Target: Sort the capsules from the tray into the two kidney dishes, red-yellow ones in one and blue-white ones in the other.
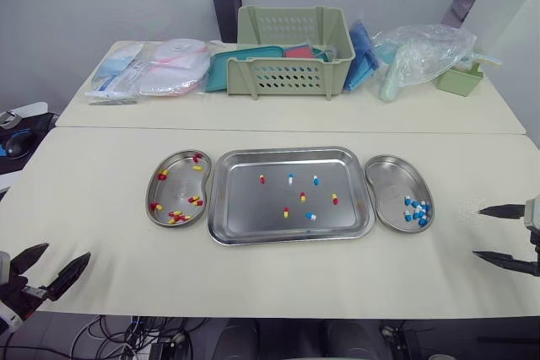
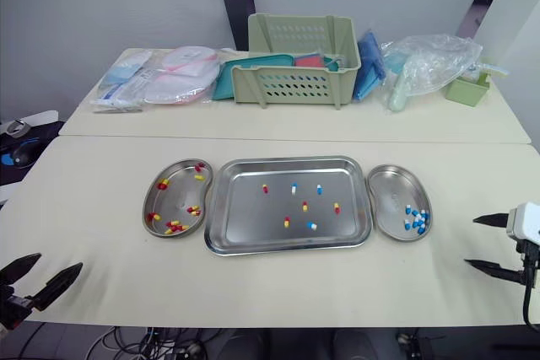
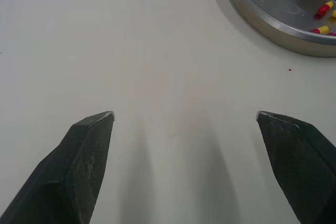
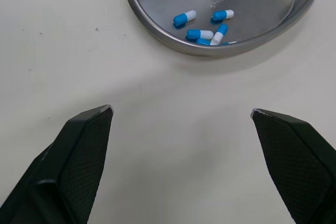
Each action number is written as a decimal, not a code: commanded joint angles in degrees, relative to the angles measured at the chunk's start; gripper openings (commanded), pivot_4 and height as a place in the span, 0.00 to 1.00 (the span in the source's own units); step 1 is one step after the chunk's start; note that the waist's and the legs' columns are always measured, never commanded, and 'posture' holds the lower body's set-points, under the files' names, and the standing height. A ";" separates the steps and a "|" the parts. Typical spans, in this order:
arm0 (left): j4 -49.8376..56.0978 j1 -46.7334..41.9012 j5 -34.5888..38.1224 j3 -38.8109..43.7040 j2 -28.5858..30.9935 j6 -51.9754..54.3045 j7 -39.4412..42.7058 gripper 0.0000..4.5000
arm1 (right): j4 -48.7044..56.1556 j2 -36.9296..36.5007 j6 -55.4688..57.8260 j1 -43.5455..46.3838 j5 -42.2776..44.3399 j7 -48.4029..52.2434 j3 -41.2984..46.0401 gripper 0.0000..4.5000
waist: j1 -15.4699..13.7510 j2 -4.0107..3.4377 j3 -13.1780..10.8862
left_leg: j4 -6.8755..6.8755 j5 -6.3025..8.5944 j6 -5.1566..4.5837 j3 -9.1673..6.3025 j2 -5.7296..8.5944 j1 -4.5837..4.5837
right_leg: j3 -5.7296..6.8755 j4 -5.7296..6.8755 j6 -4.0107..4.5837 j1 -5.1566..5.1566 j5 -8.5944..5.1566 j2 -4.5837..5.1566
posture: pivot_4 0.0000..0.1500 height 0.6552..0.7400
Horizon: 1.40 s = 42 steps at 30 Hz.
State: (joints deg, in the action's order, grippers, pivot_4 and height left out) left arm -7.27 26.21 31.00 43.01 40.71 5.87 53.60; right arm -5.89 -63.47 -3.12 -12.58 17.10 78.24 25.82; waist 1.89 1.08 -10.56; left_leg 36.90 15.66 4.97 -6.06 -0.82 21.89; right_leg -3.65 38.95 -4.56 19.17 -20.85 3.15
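**Both claws released, capsules partly sorted**
Head view: the tray [image 1: 253,208] lies mid-surface [image 1: 101,208] between two kidney dishes and holds mixed capsules [image 1: 302,196]. The left dish [image 1: 177,185] holds red-yellow ones, the right dish [image 1: 388,183] blue-white ones. The left claw [image 1: 63,255] and right claw [image 1: 478,232] are at the near corners, fingers spread, empty. Left wrist view: spread fingers over bare surface near the red-yellow dish. Right wrist view: spread fingers near the blue-white dish.
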 commanded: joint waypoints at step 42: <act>25.05 -9.66 1.90 -10.57 4.08 7.71 -0.75 1.00 | 27.83 28.32 -0.68 -2.18 -2.04 -25.10 -24.42 0.99 | -0.20 0.35 0.23 | 0.03 -0.01 0.02 -0.14 -0.03 -0.02 | 0.13 0.04 0.00 -0.08 0.00 0.00 | 1.00 1.00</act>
State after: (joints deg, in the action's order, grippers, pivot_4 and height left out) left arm 13.57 17.91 31.13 34.42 43.67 11.46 53.63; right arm 21.67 -35.46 -1.50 -14.42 15.25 53.33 1.31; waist 1.69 1.43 -10.33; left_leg 36.93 15.66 4.99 -6.22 -0.85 21.87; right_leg -3.51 39.00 -4.56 19.10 -20.85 3.14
